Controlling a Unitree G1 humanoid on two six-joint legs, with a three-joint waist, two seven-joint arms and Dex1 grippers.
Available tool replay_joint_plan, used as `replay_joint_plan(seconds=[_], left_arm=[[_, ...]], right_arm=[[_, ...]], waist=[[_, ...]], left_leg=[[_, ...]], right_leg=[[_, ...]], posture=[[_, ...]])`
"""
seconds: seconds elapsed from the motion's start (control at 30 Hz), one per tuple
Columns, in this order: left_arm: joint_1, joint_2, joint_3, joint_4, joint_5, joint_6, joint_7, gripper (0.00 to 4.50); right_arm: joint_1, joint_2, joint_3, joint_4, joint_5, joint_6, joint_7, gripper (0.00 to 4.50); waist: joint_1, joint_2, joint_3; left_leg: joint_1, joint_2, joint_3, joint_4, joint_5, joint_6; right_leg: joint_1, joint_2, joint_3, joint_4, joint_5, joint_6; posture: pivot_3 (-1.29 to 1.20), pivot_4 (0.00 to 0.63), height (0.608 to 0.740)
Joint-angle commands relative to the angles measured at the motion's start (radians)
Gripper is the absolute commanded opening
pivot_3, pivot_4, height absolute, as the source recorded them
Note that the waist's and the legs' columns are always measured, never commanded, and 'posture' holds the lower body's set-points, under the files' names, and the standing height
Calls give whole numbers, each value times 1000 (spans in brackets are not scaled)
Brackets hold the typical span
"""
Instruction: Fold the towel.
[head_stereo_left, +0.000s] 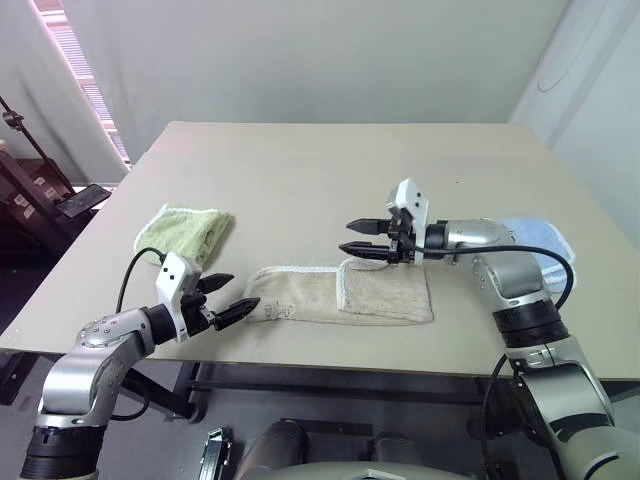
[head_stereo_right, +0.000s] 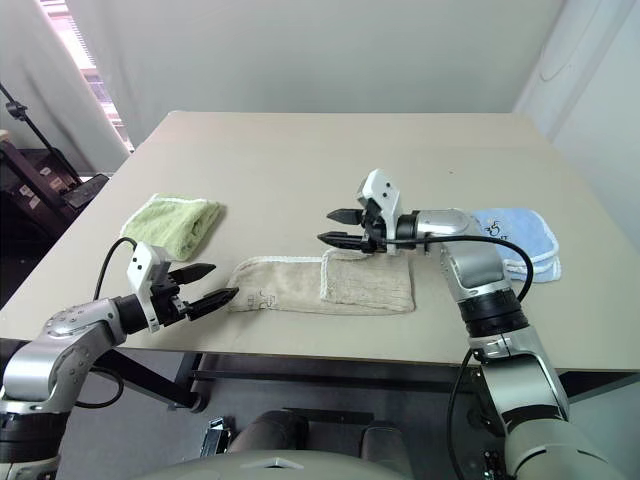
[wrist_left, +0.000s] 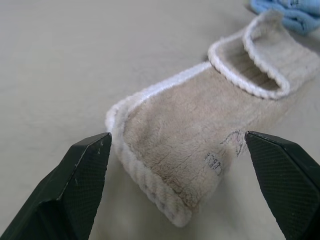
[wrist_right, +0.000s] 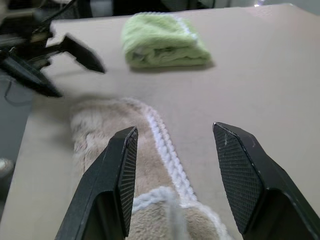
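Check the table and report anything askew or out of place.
Nothing is spilled or damaged. The beige towel lies flat in a long strip near the table's front edge, its right end folded over itself. The green towel and blue towel sit folded at either side. Both grippers hover open, holding nothing.

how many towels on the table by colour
beige towel: 1
light green towel: 1
light blue towel: 1
total: 3
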Motion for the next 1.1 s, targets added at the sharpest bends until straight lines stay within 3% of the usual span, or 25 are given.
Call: replay_joint_plan(seconds=[0.03, 0.1, 0.17, 0.4, 0.57, 0.93, 1.1], left_arm=[[37, -60, 113, -77, -101, 6, 71, 4500], [29, -95, 193, -109, -207, 57, 136, 4500], [21, -80, 227, -125, -283, 122, 150, 4500], [123, -18, 52, -103, -96, 52, 121, 4500], [105, 10, 43, -58, -37, 10, 112, 4500], [110, 26, 150, -48, -159, 72, 78, 4500], [120, 29, 199, -45, -256, 208, 129, 4500]], right_arm=[[0, 28, -90, -9, 105, 148, -48, 2492], [23, 52, -131, -64, 177, 235, -75, 2492], [28, 46, -85, -116, 171, 261, -64, 2492], [-19, 66, -2, -57, 89, 181, -76, 2492], [32, 65, 0, -79, 80, 153, -78, 2492], [14, -6, -79, -131, 144, 213, -69, 2492], [26, -26, -74, -148, 146, 244, -69, 2492]], waist=[[0, 0, 0], [3, 0, 0], [3, 0, 0], [-8, 2, -1], [-8, 2, -1], [-26, 2, 0], [-24, 2, 0]], left_leg=[[0, 0, 0, 0, 0, 0], [0, 0, 0, 0, 0, 0], [0, 1, -1, 0, 0, 0], [1, 0, 3, 0, 0, 0], [1, 1, 1, -1, 0, 0], [1, 1, 2, -2, 0, 0], [1, 1, 1, -2, 0, 0]], right_leg=[[0, 0, 0, 0, 0, 0], [0, 0, 0, 0, 0, 0], [0, 1, 0, 1, 0, 0], [1, 0, 3, -1, 0, -2], [0, 1, 2, -1, 0, -2], [-1, 1, 2, -1, 0, -2], [-1, 0, 2, -1, 0, -2]], posture=[[0, 0, 740], [0, 0, 740], [0, 0, 740], [0, 0, 740], [0, 0, 740], [0, 0, 740], [0, 0, 740]])
